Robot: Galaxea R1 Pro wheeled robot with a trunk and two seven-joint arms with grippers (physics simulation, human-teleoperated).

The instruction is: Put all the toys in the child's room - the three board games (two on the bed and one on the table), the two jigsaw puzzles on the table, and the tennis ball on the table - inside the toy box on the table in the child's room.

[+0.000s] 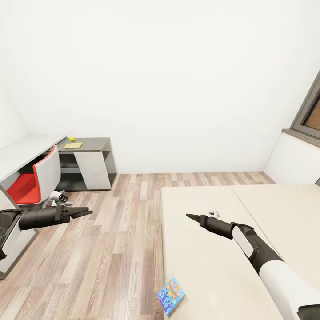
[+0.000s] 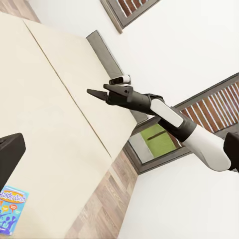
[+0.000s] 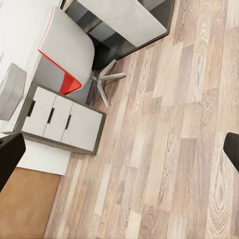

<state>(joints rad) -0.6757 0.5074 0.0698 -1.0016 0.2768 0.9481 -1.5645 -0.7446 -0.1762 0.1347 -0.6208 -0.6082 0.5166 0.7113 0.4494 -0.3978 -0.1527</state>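
A small blue board game [image 1: 171,295] lies on the beige bed [image 1: 213,249] at its near left edge, also seen in the left wrist view [image 2: 11,209]. Across the room, a jigsaw puzzle [image 1: 73,145] and the tennis ball [image 1: 71,138] rest on the dark end section of the table [image 1: 26,153]. A pale grey bin, apparently the toy box [image 3: 11,92], sits on the table top above the white drawers [image 3: 59,124]. My left gripper [image 1: 89,212] hovers over the floor, open and empty. My right gripper [image 1: 189,216] hangs above the mattress, open and empty.
A red and white swivel chair [image 1: 42,178] stands tucked at the table. Wood floor [image 1: 120,231] stretches between bed and table. A window [image 1: 311,111] is in the right wall above a grey-brown ledge.
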